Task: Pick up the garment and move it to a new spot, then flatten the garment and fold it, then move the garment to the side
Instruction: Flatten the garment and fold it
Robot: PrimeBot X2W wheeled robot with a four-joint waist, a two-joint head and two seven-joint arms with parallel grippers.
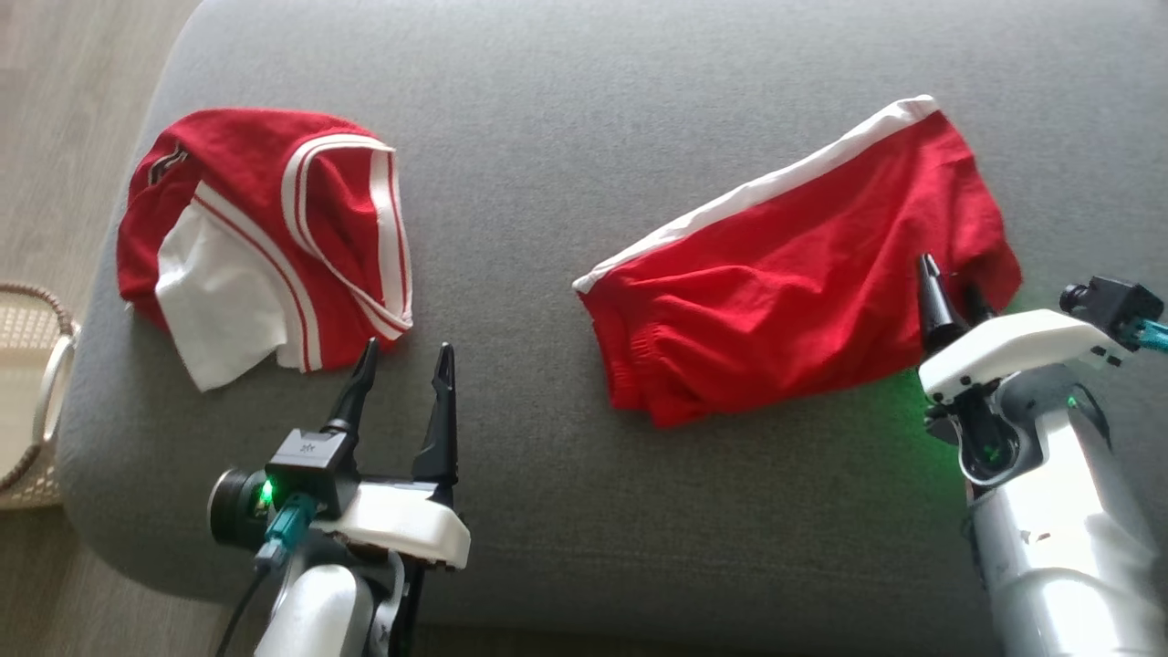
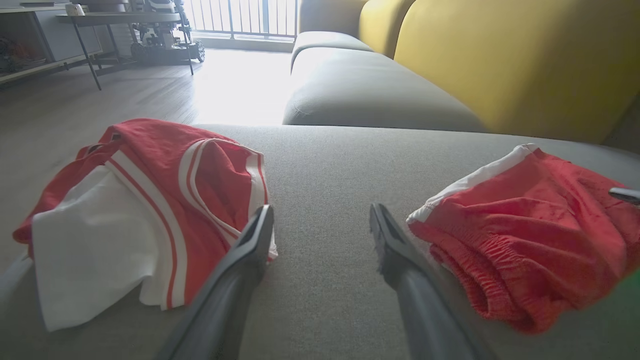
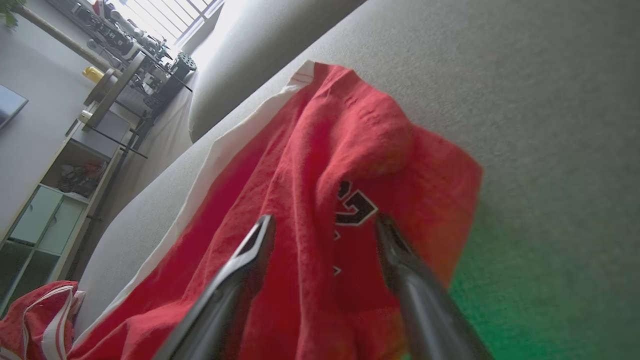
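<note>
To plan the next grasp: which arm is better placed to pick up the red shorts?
Right. The right gripper, open, is at the edge of the shorts; the left gripper is over bare cushion.

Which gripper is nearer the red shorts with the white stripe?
Right. The right gripper is open over the shorts' right end; the left gripper is off to their left, next to the red-and-white jersey.
</note>
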